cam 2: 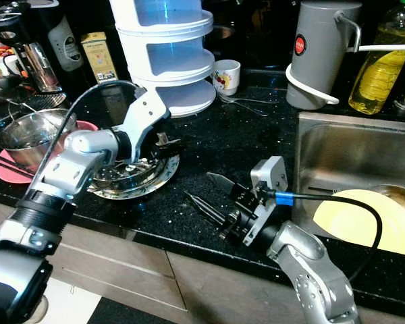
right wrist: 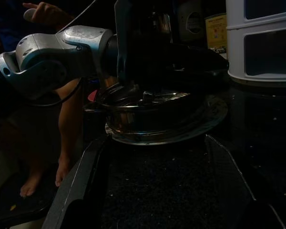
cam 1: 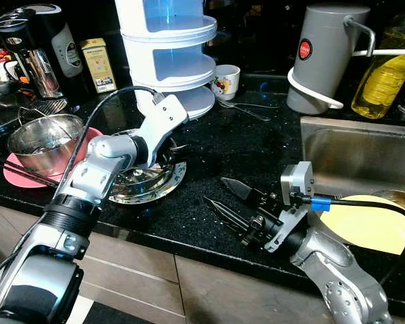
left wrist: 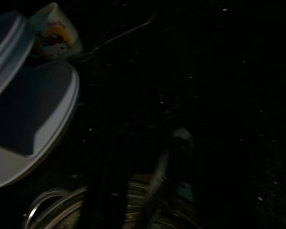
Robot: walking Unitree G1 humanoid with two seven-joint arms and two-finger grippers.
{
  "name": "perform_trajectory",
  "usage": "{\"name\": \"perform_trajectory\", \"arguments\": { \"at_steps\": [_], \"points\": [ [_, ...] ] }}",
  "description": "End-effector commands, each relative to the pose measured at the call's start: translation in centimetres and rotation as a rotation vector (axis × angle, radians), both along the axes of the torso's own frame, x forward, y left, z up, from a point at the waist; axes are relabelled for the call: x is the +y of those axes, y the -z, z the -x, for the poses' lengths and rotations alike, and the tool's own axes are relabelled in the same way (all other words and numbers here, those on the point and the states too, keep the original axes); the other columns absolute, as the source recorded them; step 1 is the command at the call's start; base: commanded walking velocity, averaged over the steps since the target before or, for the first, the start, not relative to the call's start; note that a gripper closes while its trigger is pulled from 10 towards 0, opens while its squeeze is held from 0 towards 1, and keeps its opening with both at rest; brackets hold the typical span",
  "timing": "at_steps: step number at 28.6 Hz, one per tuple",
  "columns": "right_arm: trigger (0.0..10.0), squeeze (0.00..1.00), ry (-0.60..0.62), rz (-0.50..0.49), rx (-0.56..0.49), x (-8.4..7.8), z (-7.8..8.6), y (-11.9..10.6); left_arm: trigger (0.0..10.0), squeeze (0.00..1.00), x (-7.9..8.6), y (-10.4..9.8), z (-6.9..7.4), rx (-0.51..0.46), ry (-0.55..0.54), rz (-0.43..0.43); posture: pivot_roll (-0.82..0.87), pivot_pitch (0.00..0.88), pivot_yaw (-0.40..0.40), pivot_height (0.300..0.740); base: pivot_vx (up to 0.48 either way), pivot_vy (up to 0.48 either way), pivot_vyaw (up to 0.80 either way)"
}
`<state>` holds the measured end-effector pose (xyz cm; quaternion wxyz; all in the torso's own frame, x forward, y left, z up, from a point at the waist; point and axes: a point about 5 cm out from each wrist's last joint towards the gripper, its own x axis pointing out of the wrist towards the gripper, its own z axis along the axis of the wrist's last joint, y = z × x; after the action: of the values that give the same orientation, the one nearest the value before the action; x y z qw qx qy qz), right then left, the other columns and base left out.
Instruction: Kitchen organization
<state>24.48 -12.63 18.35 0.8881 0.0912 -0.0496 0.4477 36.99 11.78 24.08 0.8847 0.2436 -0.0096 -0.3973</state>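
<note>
Left gripper [cam 2: 167, 145] sits over the steel pot [cam 2: 163, 173] mid-left; right gripper [cam 2: 206, 192], fingers spread, hovers lower center on the counter [cam 2: 243, 145].

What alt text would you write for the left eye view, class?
The left gripper reaches over a steel pot on a black counter, while the right gripper hovers open beside it. A steel bowl, white tiered rack and sink surround them.

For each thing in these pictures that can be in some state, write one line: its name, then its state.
left gripper: over the steel pot, fingers near its rim
right gripper: open, low over the counter
steel pot: sitting on a flower-patterned plate
steel bowl: upright on a pink plate
cup: upright
oil bottle: upright, part full
grey jug: upright
yellow plate: lying in the sink
</note>
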Motion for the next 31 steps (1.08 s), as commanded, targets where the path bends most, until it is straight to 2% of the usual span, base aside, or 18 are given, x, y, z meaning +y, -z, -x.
{"name": "perform_trajectory", "arguments": {
  "at_steps": [1,10,14,20,21,23,24,31],
  "points": [
    [10.0,0.00,0.004,-0.002,-0.005,-0.1,0.1,-0.3,0.0,0.00,0.2,0.3,0.0,0.011,-0.009,-0.006,-0.14,0.000,0.041,0.740,0.000,0.000,0.00],
    [10.0,0.00,0.007,0.001,-0.011,0.0,-0.3,-0.3,0.0,0.00,0.8,-0.5,0.1,-0.026,-0.033,0.007,-0.13,0.000,0.035,0.740,0.000,0.000,0.00],
    [10.0,0.00,0.007,-0.004,-0.019,0.1,-0.6,-0.4,0.0,0.00,1.3,-1.7,0.4,-0.064,-0.054,0.039,-0.12,0.000,0.033,0.740,0.000,0.000,0.00],
    [10.0,0.00,0.000,-0.009,-0.024,0.3,-0.9,-0.5,0.0,0.00,1.6,-1.9,0.6,-0.089,-0.075,0.072,-0.11,0.000,0.028,0.740,0.000,0.000,0.00],
    [10.0,0.00,-0.003,-0.012,-0.025,0.4,-1.0,-0.5,3.0,0.87,1.6,-1.8,0.6,-0.101,-0.095,0.103,-0.10,0.000,0.028,0.740,0.000,0.000,0.00],
    [10.0,0.00,-0.004,-0.013,-0.025,0.5,-1.0,-0.5,3.0,0.87,1.5,-1.8,0.5,-0.103,-0.104,0.117,-0.10,0.000,0.028,0.740,0.000,0.000,0.00],
    [10.0,0.00,-0.005,-0.013,-0.026,0.5,-1.0,-0.5,10.0,1.00,1.3,-1.8,0.5,-0.106,-0.103,0.136,-0.10,0.000,0.028,0.740,0.000,0.000,0.00],
    [10.0,0.00,-0.002,-0.010,-0.027,0.3,-0.8,-0.5,10.0,1.00,0.8,-2.2,-0.6,-0.128,-0.147,0.185,-0.12,0.000,0.032,0.740,0.000,0.000,0.00]
  ]
}}
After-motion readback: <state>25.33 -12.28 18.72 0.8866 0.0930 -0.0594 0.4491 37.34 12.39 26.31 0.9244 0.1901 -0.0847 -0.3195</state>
